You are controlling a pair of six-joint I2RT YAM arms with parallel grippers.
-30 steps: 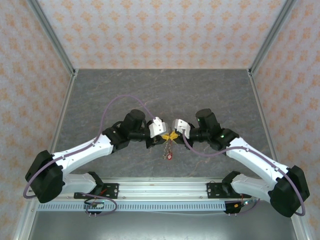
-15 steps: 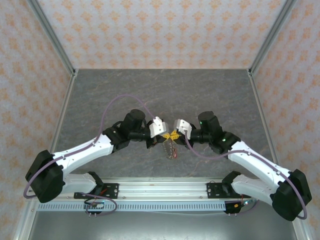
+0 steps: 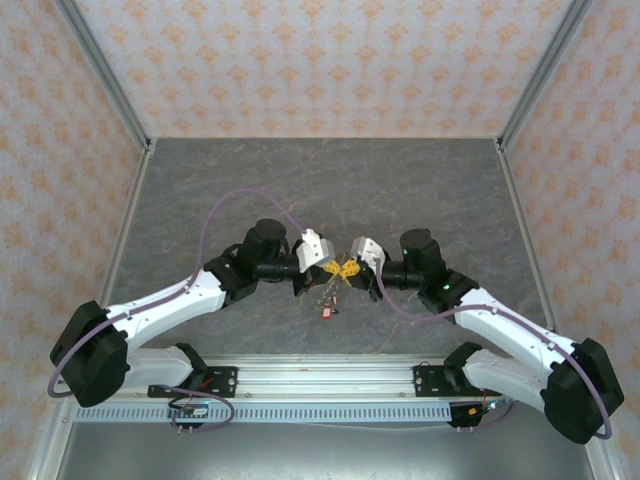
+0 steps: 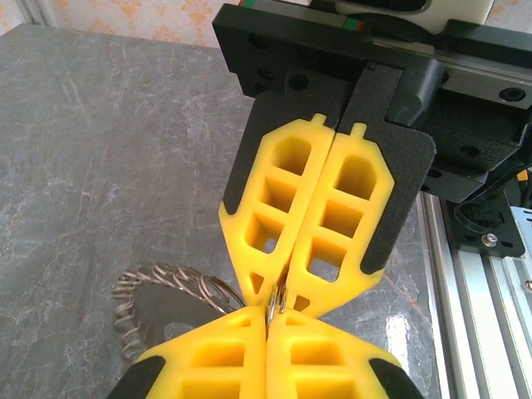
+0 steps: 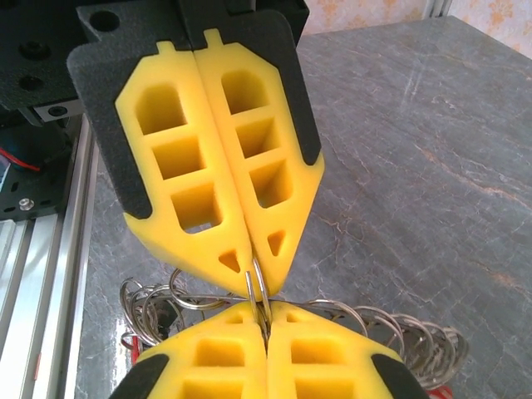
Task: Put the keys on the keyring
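The left gripper (image 3: 338,272) and right gripper (image 3: 352,268), meeting tip to tip, both pinch a thin wire loop of the keyring (image 5: 370,326), which hangs above the worktop's (image 3: 300,180) near-middle with keys (image 3: 326,310) dangling, so threading seems partway done.

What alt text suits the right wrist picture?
Two shut yellow hands meet tip to tip, the right hand below and the left hand above, pinching a thin loop of the keyring over a grey table.
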